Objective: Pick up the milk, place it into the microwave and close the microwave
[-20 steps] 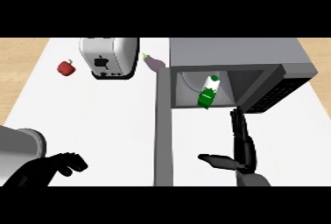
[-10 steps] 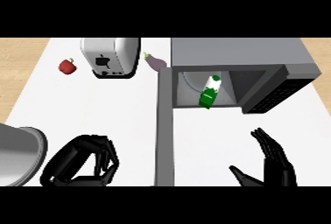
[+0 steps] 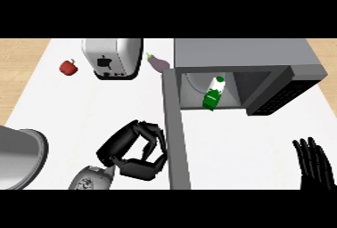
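Green-and-white milk (image 3: 212,93) already lies inside the microwave (image 3: 276,62) near the tabletop's far edge. My left hand (image 3: 135,149), fingers curled on nothing, sits beside the open door (image 3: 176,133) to swing it closed. My right hand (image 3: 314,160) rests open at the near right corner.

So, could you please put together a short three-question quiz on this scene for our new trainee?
1. True or false: the milk bottle already lies inside the microwave.
2. Is the microwave door: A) shut, B) swung open, C) missing?
3. Which hand is next to the door's outer side?

Key:
1. True; it lies tilted in the cavity.
2. B; it stands open toward the view's lower edge.
3. The left hand, fingers curled, holding nothing. The right hand rests open at the view's lower right.
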`<state>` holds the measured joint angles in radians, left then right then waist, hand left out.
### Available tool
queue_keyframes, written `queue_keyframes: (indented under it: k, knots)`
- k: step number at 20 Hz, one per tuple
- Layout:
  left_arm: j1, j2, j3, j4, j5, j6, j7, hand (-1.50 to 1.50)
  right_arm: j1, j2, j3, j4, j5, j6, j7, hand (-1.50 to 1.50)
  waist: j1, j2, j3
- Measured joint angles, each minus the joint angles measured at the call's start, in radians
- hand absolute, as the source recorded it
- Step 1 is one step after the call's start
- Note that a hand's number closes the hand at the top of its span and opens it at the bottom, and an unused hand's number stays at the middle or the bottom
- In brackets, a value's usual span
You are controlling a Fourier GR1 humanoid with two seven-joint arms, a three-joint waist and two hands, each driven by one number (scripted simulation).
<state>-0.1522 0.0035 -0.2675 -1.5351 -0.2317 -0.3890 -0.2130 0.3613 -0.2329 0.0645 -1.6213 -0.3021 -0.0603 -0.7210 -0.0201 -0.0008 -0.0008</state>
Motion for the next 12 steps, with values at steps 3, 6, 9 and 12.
queue_keyframes:
  k: [3, 6, 9, 12]
  knots:
    - [-0.066, 0.001, -0.102, 0.090, -0.008, 0.091, -0.018, 1.50, -0.003, -0.017, -0.019, -0.028, -0.005, 0.011, 0.012, -1.50, 0.000, 0.000, 0.000]
    - [-0.131, 0.003, -0.204, 0.180, 0.005, 0.198, -0.006, 1.50, 0.022, -0.027, -0.019, -0.087, -0.002, 0.016, 0.030, -1.50, -0.005, 0.000, 0.000]
    - [-0.197, 0.003, -0.306, 0.268, 0.065, 0.295, 0.026, 1.50, 0.018, -0.053, -0.040, -0.148, -0.027, 0.033, 0.070, -1.50, -0.013, 0.001, 0.000]
    - [-0.259, 0.003, -0.416, 0.358, 0.132, 0.376, 0.051, 1.50, 0.018, -0.065, -0.034, -0.210, -0.050, 0.052, 0.108, -1.50, -0.029, 0.004, -0.001]
